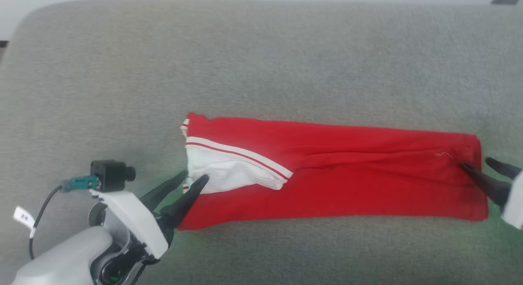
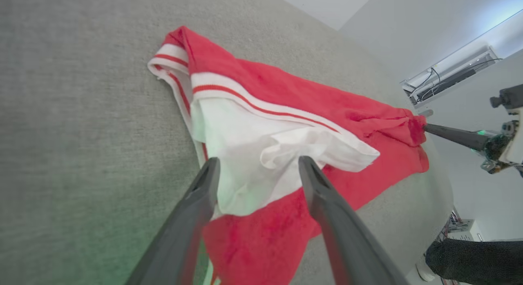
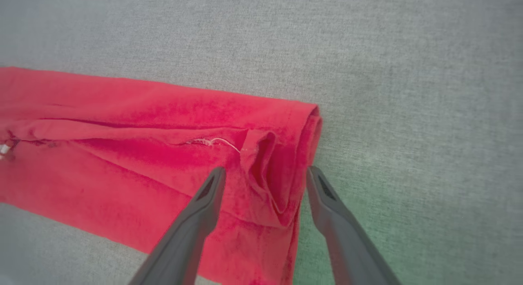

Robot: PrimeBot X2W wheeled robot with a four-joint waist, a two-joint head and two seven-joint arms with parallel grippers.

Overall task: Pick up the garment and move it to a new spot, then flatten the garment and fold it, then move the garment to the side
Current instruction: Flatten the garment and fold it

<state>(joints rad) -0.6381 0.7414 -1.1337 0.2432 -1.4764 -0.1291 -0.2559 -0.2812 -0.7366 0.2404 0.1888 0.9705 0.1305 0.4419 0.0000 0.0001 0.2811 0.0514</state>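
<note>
Nearest, the left gripper point(image 1: 195, 177) has its jaws apart, with the white sleeve point(image 2: 245, 154) of the shirt point(image 1: 335, 170) lying loose between the tips. The right gripper point(image 1: 476, 162) is spread too, one finger over the red cloth and the other just off its end. The shirt, folded into a long band, stretches from one pair of jaws to the other on the grey cushion point(image 1: 261, 64), which runs on beyond them.

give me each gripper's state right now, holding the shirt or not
Left gripper: open, fingers either side of the shirt at its white sleeve, holding nothing.
Right gripper: open, fingers either side of the shirt's red end, holding nothing.
</note>
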